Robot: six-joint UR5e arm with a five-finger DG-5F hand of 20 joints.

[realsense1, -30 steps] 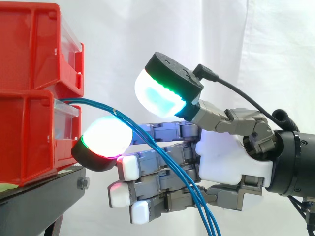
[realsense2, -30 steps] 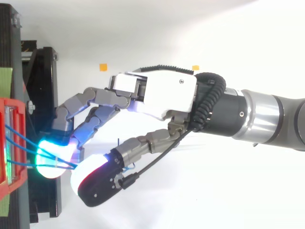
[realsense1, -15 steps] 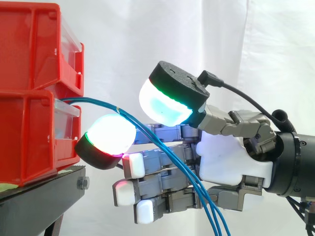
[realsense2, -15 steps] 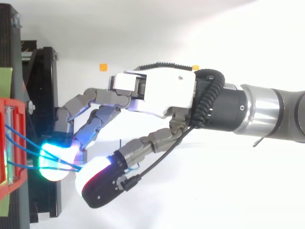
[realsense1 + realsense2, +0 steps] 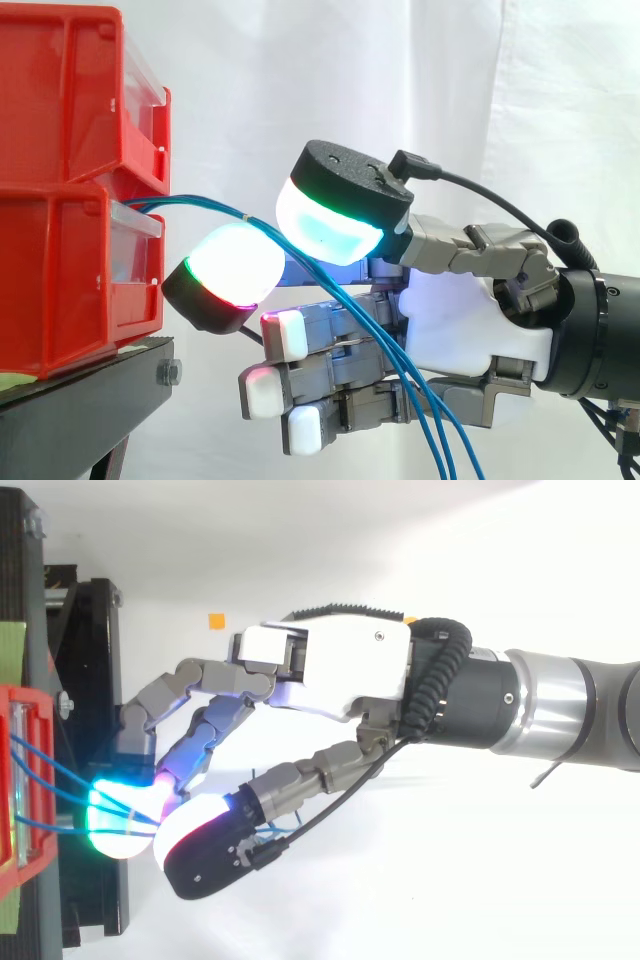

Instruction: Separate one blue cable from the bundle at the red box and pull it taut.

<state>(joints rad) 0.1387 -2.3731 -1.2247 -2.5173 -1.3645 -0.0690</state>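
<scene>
Now two stacked red bins (image 5: 70, 270), three blue cables (image 5: 190, 204) leaving lower one; robot hand (image 5: 465, 320) pinching them between two pads (image 5: 235, 262)

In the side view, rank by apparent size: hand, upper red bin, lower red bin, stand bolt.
1. hand
2. upper red bin and lower red bin: alike, both cut by the edge
3. stand bolt

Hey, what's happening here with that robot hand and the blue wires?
A robot hand is working on a bundle of blue cables that come out of the lower red bin on a black stand. Its thumb and a finger pinch the cables between glowing fingertips just beside the bin. Several cables run through the pinch and curve down past the palm, so none is separated or taut yet.
</scene>
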